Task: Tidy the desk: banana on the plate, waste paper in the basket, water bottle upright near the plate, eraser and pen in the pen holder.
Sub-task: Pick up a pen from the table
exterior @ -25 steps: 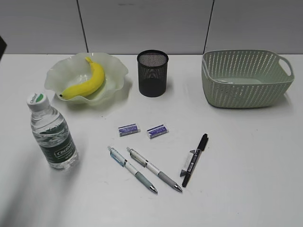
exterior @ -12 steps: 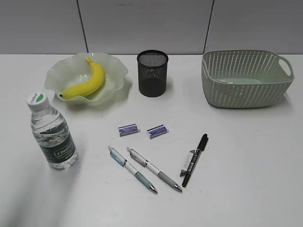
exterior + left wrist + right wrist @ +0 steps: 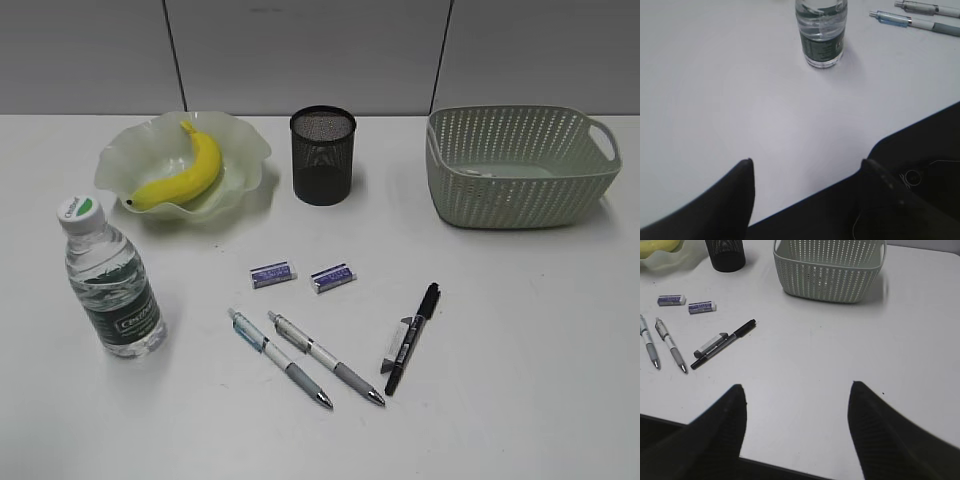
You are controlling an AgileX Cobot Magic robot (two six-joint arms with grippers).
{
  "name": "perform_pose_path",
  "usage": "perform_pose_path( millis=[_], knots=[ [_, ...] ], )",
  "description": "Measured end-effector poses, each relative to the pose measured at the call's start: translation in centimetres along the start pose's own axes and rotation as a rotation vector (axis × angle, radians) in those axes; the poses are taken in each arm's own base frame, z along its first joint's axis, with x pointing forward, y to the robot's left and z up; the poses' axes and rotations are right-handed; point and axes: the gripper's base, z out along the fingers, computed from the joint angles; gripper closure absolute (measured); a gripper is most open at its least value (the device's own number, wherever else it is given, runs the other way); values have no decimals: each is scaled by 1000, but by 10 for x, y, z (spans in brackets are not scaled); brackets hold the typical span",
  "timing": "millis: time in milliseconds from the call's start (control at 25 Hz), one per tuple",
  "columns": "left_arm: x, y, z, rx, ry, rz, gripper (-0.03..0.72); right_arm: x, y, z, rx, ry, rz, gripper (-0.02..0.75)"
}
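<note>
The banana (image 3: 185, 165) lies in the pale green plate (image 3: 240, 140) at the back left. The water bottle (image 3: 110, 285) stands upright in front of the plate and also shows in the left wrist view (image 3: 821, 32). Two erasers (image 3: 272, 274) (image 3: 332, 277), two grey pens (image 3: 280, 358) (image 3: 325, 358) and a black marker (image 3: 412, 338) lie mid-desk. The pen holder (image 3: 322, 155) and the basket (image 3: 520, 165) stand at the back. The waste paper lies beside the marker. My left gripper (image 3: 806, 164) and right gripper (image 3: 796, 386) are open and empty over the desk's front edge, outside the exterior view.
The white desk (image 3: 520, 400) ends at a grey wall behind. In the right wrist view the basket (image 3: 830, 270), the marker (image 3: 722, 344) and the erasers (image 3: 671, 300) lie ahead. A dark area lies beyond the desk's front edge (image 3: 920, 165).
A dark bit of the left arm at the exterior view's left edge and its shadow at the lower left have gone. The objects have not moved.
</note>
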Motion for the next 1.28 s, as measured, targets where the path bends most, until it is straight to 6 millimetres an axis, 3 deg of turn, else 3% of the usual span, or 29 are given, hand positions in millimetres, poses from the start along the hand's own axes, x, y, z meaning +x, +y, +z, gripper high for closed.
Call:
perform_pose_path(
  millis=[200,400,640,840,1000,1080,1280],
  knots=[
    [27,-4,-12,-11,-103,-29,223,-2,0,4,-2,24,2,236],
    [48,-6,-31,-30,-272,-39,225,-21,1,31,-24,161,25,236],
    [62,-8,-41,-33,-369,-82,227,-61,3,99,-77,345,115,236],
    [62,-8,-41,-31,-369,-99,227,-88,8,176,-146,571,208,241],
    [64,-8,-41,-34,-354,-102,227,-103,16,235,-267,680,156,260],
    [65,-6,-40,-50,-334,-99,227,-111,27,259,-327,704,68,262],
    [67,-2,-40,-101,-322,-109,228,-121,91,301,-441,722,-305,267]
  ],
)
